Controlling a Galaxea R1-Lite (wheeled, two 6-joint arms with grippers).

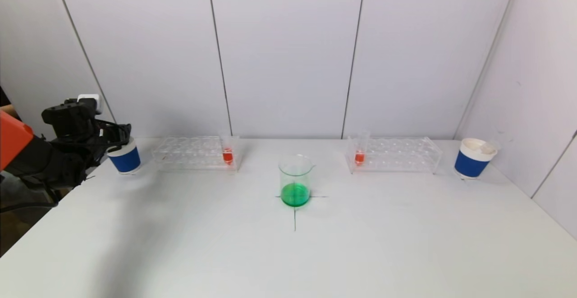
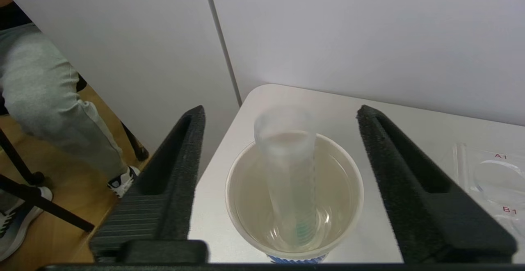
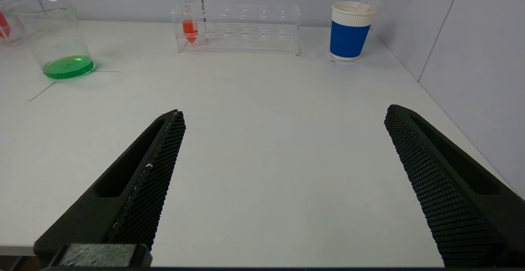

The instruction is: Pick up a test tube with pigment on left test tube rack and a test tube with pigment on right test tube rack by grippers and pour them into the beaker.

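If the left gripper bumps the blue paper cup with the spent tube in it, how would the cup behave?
The blue paper cup probably tips easily: it looks light and holds only an emptied test tube leaning against its rim. Standing near the table corner, it might fall off. The open left gripper hovers above it.

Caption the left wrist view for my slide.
Open left gripper above a paper cup holding an emptied test tube.

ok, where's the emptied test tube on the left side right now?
It stands in the left blue paper cup at the table's far left corner, beside the left rack; the test tube sits free between the left gripper's open fingers.
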